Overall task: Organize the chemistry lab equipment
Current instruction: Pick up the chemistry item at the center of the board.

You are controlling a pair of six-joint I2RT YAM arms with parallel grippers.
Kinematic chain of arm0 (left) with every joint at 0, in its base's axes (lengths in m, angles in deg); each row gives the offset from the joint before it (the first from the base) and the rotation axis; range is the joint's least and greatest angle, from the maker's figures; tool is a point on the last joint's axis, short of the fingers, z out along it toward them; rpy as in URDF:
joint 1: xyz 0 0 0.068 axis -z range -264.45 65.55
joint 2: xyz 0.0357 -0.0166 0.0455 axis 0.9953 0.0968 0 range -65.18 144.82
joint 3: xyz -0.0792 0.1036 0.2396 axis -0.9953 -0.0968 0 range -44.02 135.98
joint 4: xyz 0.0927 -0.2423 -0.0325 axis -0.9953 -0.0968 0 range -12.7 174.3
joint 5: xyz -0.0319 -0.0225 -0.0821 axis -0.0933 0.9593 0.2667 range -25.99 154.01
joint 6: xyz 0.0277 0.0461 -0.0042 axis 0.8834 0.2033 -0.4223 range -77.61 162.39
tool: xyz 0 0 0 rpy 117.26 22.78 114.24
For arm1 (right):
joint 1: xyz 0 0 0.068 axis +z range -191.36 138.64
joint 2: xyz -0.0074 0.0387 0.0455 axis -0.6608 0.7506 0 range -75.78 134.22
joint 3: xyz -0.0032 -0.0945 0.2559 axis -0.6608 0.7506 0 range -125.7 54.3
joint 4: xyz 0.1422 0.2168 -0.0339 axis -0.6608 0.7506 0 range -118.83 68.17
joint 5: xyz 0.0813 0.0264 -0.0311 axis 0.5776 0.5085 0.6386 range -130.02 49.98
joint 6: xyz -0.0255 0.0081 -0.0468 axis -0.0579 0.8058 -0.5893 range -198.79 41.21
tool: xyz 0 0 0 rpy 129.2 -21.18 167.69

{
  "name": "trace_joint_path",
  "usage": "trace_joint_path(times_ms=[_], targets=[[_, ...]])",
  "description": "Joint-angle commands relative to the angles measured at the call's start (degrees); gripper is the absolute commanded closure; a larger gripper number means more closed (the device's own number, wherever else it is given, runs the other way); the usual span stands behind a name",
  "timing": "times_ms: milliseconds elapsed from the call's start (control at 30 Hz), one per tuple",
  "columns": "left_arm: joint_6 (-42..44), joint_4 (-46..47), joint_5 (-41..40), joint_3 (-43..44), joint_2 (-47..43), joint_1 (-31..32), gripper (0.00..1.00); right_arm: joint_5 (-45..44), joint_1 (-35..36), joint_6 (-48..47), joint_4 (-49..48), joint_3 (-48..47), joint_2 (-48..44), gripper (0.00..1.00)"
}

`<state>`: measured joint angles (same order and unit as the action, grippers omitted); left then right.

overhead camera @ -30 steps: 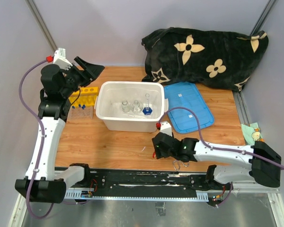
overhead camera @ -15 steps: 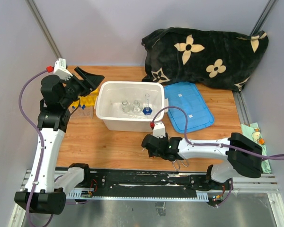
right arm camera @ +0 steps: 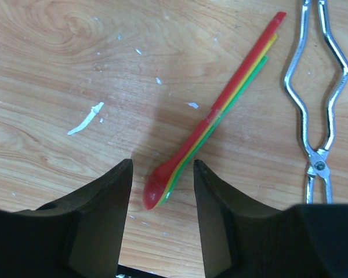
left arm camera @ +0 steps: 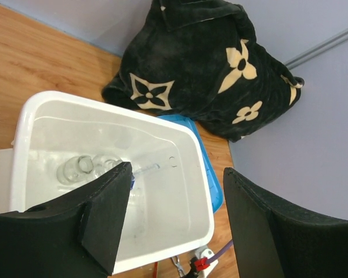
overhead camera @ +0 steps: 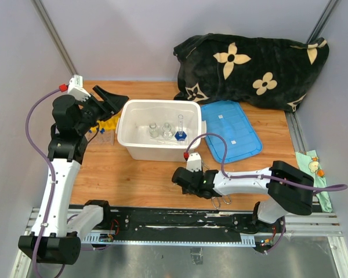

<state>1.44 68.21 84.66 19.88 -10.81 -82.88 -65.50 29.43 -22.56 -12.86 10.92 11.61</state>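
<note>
Right hand (right arm camera: 161, 174) is hanging low over the bench (right arm camera: 75, 69), spread, gripping nothing. Its fingers are straddling the bowl end of the nested set of measuring spoons (right arm camera: 220, 110); can't tell whether they are touching it. The set is lying flat on the bench, running diagonally with the handle pointing away to the upper right. Yellow and green strips are showing along the red one. The metal tongs (right arm camera: 313, 87) are lying just beside the handle end, not touching it.

Versus 1 s ago, the right arm is swinging left along the near bench edge. Its elbow is now tucked further in, and the hand is sitting further left in front of the white tub (left arm camera: 23, 121).

The left hand (left arm camera: 177, 174) is spread too, empty, and raised over the tub's left end. It is shifting toward the tub and covering more of the yellow tube rack (overhead camera: 108, 123) than before.

The glass flasks (left arm camera: 75, 169) are standing inside the tub, unmoved. The blue lid (overhead camera: 232, 130) and black cloth (left arm camera: 203, 63) are also staying put.
</note>
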Motion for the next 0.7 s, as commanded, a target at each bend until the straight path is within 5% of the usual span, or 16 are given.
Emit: trace_joint_path(times_ms=[0, 267, 533, 667], targets=[[1.26, 2.16, 0.75, -0.86, -0.54, -0.33, 0.31, 4.06, 1.09, 2.4, -1.71, 2.27, 1.54, 0.57], [2.06, 2.34, 0.71, -1.39, -0.1, -0.33, 0.31, 5.4, 1.83, 1.87, 2.18, 3.15, -2.26, 0.83], [2.02, 2.71, 1.0, -1.87, 0.29, -0.33, 0.31, 5.68, 4.35, 1.51, 12.46, 2.38, -9.69, 0.99], [2.11, 2.95, 0.99, -1.92, 0.47, -0.33, 0.31, 4.52, 6.99, -0.19, 19.66, 0.89, -14.16, 0.99]])
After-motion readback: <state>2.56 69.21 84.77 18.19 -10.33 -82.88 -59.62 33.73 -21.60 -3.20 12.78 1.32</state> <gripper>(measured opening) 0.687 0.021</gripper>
